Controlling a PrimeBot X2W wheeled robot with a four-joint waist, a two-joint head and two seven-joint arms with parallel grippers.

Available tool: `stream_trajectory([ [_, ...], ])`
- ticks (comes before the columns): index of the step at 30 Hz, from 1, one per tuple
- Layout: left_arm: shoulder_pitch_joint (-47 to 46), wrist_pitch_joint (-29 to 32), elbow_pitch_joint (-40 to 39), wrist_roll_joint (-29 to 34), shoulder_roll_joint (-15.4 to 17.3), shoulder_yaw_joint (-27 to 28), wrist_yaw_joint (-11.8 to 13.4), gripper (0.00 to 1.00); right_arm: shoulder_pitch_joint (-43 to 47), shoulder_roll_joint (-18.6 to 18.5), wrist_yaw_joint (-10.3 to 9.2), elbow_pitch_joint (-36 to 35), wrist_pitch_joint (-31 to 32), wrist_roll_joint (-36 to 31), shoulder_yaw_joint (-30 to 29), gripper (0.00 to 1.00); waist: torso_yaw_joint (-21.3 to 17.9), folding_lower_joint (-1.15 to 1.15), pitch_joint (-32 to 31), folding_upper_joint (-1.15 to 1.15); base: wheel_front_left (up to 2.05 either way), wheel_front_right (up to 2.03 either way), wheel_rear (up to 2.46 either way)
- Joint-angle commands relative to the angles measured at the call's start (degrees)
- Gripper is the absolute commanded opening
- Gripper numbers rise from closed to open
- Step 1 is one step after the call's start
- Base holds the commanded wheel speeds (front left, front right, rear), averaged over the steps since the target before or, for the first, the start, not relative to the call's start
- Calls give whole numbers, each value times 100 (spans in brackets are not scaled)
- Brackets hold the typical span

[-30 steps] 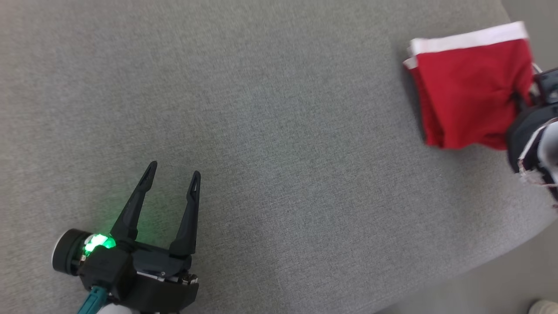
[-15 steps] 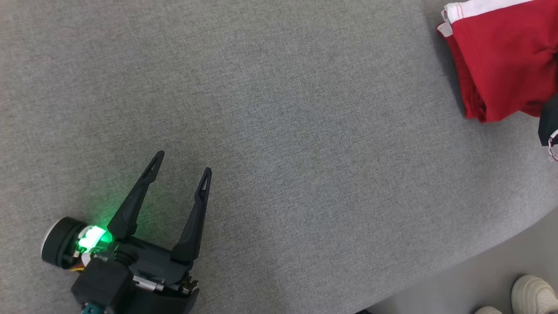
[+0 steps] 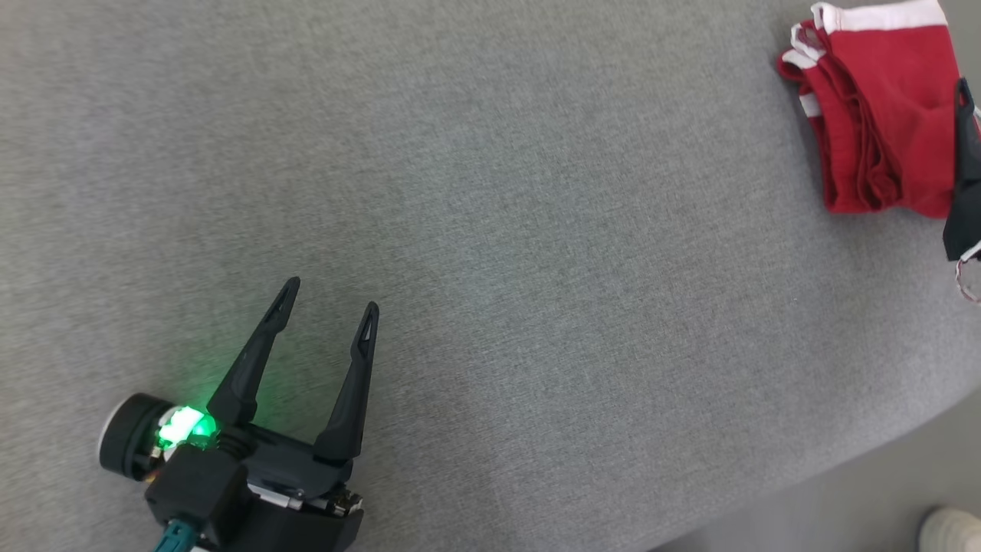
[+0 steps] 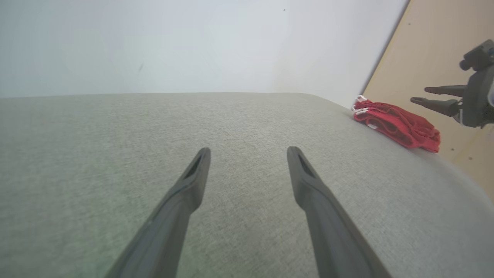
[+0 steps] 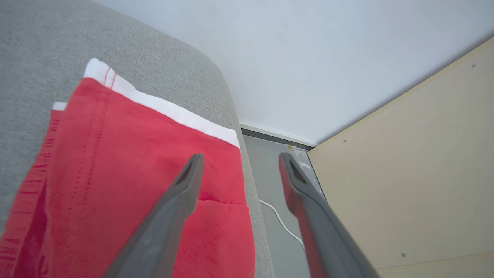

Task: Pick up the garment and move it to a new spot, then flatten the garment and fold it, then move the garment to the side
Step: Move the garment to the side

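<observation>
Both left gripper [image 3: 331, 295] and right gripper [image 5: 241, 156] are hanging open, empty. The garment is lying near the table [image 3: 536, 307] edge.

The garment [image 3: 897, 115] is made of soft red cloth, matt, with a white cloth band and small stitches. The bench [image 3: 536, 230] is covered in grey woven cloth that looks a little rough. The jaws of the left gripper [image 3: 331, 297] are made of dark, matt plastic. The panel [image 5: 405, 173] is made of pale, smooth wood.
</observation>
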Motion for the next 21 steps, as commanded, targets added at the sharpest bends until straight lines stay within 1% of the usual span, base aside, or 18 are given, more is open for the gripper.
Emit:
stream_trajectory([
  [1,63,-44,82,-41,-56,-3,23,100,139,50,-15,-39,-76,76,-44,100,212,0,-242,0,0,0,0],
  [6,133,-104,473,-233,-257,141,77,100,593,163,-15,-504,-292,601,-156,100,570,0,-747,0,0,0,0],
  [13,410,-110,909,-389,-600,756,190,100,1739,414,-15,-1861,-329,1819,-116,100,984,0,-1560,0,0,0,0],
  [17,655,-110,1171,-438,-759,1117,175,100,2551,537,-15,-2588,-331,2184,-49,100,1191,0,-2078,0,0,0,0],
  [21,915,-112,1361,-429,-894,1433,158,100,3190,559,-15,-2988,-309,2412,152,100,1341,0,-2546,0,0,0,0],
])
